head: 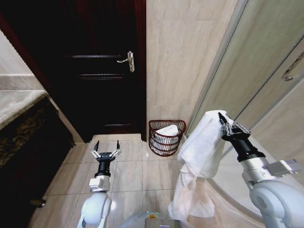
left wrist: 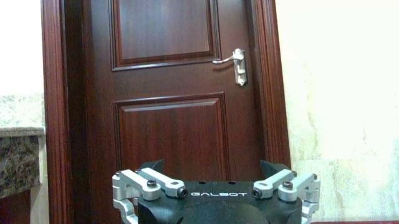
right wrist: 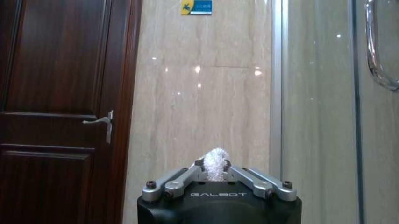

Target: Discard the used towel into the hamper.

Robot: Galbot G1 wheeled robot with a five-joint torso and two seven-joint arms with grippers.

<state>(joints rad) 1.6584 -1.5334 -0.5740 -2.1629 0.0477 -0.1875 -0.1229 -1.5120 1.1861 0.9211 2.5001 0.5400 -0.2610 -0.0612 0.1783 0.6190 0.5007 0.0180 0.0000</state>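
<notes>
A white towel [head: 202, 156] hangs in a long fold from my right gripper [head: 221, 119], which is shut on its top edge at the right of the head view. A tuft of the towel [right wrist: 216, 164] pokes up between that gripper's fingers in the right wrist view. The hamper [head: 166, 137], a reddish-brown open-weave basket, stands on the floor against the tiled wall, ahead and left of the towel, with something white inside it. My left gripper [head: 106, 146] is held low on the left, open and holding nothing, also seen as the left gripper [left wrist: 215, 170] facing the door.
A dark wooden door [head: 102, 71] with a silver lever handle [head: 128, 61] is shut ahead on the left. A stone counter [head: 21, 123] runs along the left. A curved glass shower wall [head: 266, 95] stands close on the right. Tiled floor [head: 137, 173] lies between me and the hamper.
</notes>
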